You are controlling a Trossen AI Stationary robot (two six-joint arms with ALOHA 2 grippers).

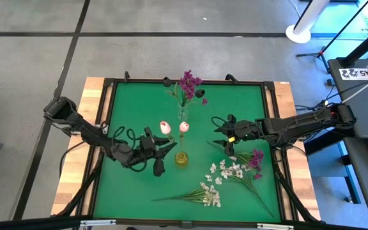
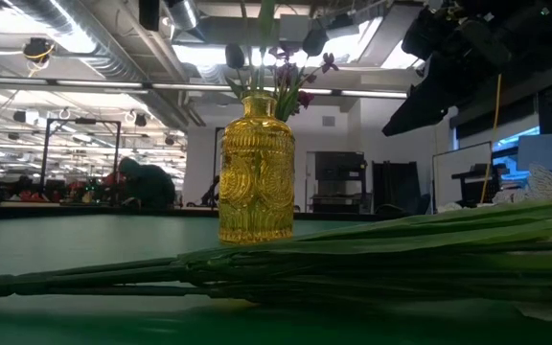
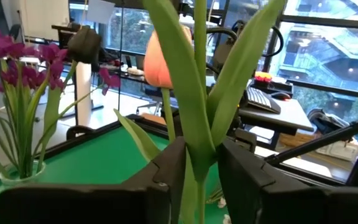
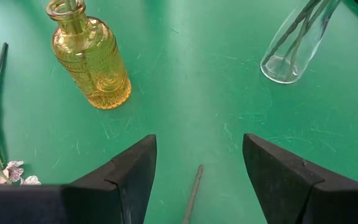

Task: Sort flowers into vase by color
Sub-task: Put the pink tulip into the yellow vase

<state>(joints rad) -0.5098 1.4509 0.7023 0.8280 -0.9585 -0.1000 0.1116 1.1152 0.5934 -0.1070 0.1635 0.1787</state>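
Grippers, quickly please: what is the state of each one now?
Left gripper: fingers around a tulip stem, above the yellow vase; grip cannot be told.
Right gripper: open, holding nothing.

Quick count from my side of the table: two vases, one yellow glass vase [image 1: 181,158] and one clear glass vase [image 1: 183,115]. Two pink tulips [image 1: 165,127] up by the yellow one. One purple bunch [image 1: 188,85] in the clear vase. White sprays [image 1: 225,170] lying flat, can't count those exactly.

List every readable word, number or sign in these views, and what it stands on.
White tag on the dark stand right of the table: bold dark characters, upside down and too blurred to read.
Nothing else carries text: not the yellow vase, the clear vase or the mat.
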